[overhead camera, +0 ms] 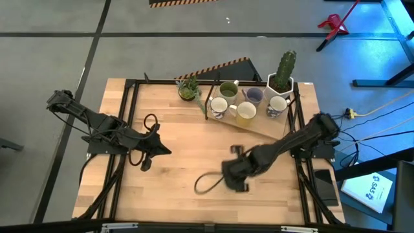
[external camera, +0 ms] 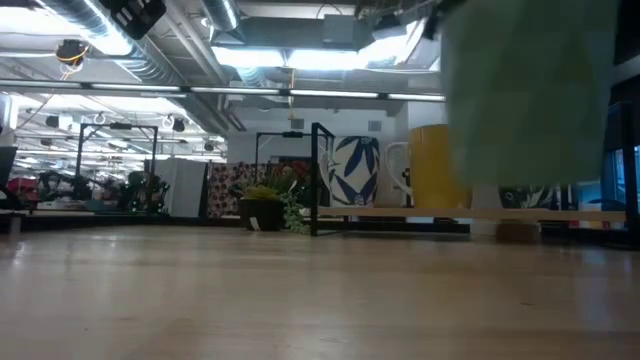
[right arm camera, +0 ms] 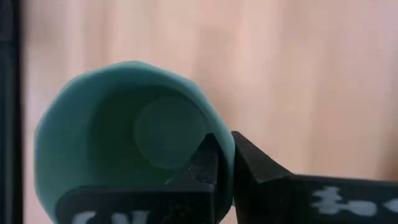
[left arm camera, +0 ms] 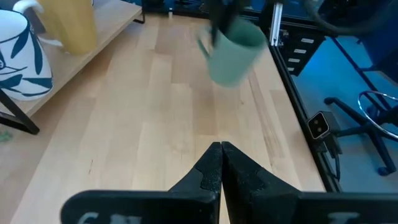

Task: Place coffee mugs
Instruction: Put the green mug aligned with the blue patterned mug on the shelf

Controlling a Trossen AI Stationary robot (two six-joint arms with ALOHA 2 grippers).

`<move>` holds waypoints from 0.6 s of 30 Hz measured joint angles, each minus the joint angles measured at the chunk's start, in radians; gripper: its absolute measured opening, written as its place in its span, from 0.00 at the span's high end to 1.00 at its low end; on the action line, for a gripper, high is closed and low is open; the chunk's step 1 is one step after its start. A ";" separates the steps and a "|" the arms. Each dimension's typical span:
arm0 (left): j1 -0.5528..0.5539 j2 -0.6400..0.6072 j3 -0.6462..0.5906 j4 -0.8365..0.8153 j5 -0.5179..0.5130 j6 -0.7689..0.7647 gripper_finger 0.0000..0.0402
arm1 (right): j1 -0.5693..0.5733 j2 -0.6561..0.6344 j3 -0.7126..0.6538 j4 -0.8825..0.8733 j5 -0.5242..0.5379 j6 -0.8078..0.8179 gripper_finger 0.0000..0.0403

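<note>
Item: teal mug (right arm camera: pixel 134 149), faceted glazed ceramic, angular-rimmed, open mouth facing my right wrist camera. Held in my right gripper (right arm camera: pixel 225 163), fingers pinched narrow on its rim wall, one inside, one outside. It hangs clear of the pale wood-grain table (overhead camera: pixel 181 149), near the front middle.

Item: five mugs already on the raised wooden shelf (overhead camera: pixel 259 126) at the back right: olive (overhead camera: pixel 228 90), lavender-blue (overhead camera: pixel 253 96), two white with leaf print (overhead camera: pixel 218 107) (overhead camera: pixel 277 107), cream-yellow (overhead camera: pixel 246 114).

Key relation: the shelf lies beyond my right gripper, toward the far edge; my right arm is the nearer. The mug's axis looks roughly upright.

Item: left gripper (left arm camera: pixel 220 163), fingers pressed together, empty, waiting at the left.
</note>
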 joint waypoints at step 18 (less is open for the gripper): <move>0.000 0.000 0.000 -0.001 -0.008 -0.001 1.00 | -0.272 -0.583 -0.460 -0.251 0.027 0.345 1.00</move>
